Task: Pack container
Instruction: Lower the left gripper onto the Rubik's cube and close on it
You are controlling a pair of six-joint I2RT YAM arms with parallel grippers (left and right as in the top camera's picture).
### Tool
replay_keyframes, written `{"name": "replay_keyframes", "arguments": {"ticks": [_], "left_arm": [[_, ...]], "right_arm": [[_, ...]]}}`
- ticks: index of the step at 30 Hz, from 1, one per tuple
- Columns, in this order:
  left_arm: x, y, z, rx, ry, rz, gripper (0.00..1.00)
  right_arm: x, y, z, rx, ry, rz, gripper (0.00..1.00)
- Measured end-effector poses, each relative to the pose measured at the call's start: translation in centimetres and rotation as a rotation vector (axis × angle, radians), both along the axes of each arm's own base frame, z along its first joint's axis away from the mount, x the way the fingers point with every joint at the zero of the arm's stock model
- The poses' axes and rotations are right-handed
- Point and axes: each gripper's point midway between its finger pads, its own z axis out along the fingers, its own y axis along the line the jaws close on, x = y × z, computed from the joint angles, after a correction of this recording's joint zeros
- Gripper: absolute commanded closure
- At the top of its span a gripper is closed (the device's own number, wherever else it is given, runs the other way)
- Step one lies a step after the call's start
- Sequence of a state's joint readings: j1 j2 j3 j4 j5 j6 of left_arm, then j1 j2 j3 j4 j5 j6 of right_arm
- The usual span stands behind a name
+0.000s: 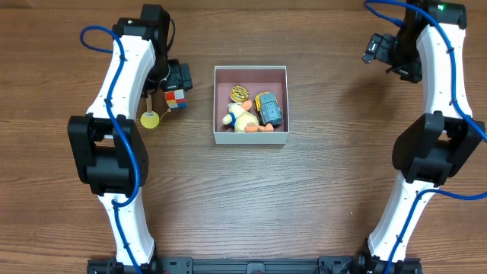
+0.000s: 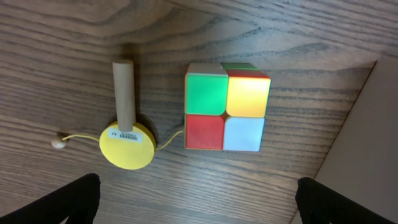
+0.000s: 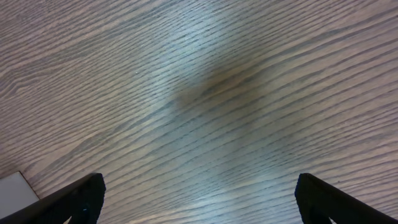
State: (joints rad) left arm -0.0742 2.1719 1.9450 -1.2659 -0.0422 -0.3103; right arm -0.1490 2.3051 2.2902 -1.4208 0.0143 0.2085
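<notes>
The container, a square white-walled box with a mauve-pink floor, sits at the table's middle back. Inside lie a cream duck-like toy, a round striped toy and a small grey-blue car. Left of the box sit a colour cube and a yellow disc toy with a wooden peg and string. My left gripper is open and empty, hovering just above the cube. My right gripper is open and empty over bare wood at the far right.
The container's white wall shows at the right edge of the left wrist view, and a corner of it at the lower left of the right wrist view. The table is dark brown wood.
</notes>
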Motion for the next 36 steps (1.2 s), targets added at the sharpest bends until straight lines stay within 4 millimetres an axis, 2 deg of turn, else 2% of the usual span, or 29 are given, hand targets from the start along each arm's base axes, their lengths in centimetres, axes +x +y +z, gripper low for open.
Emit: {"name": "replay_keyframes", "arguments": {"ticks": [14,25,36], "left_arm": [[0.4,-0.2,0.0,-0.002,-0.014,0.007,0.0],[0.4,-0.7,-1.6,-0.033,-0.019,0.05,0.0],[0.7,-1.2,-1.6,-0.035,-0.03,0.038,0.0]], "right_arm": [[0.0,0.0,0.0,0.0,0.0,0.0,0.0],[0.0,0.0,0.0,0.0,0.0,0.0,0.0],[0.0,0.0,0.0,0.0,0.0,0.0,0.0]]}}
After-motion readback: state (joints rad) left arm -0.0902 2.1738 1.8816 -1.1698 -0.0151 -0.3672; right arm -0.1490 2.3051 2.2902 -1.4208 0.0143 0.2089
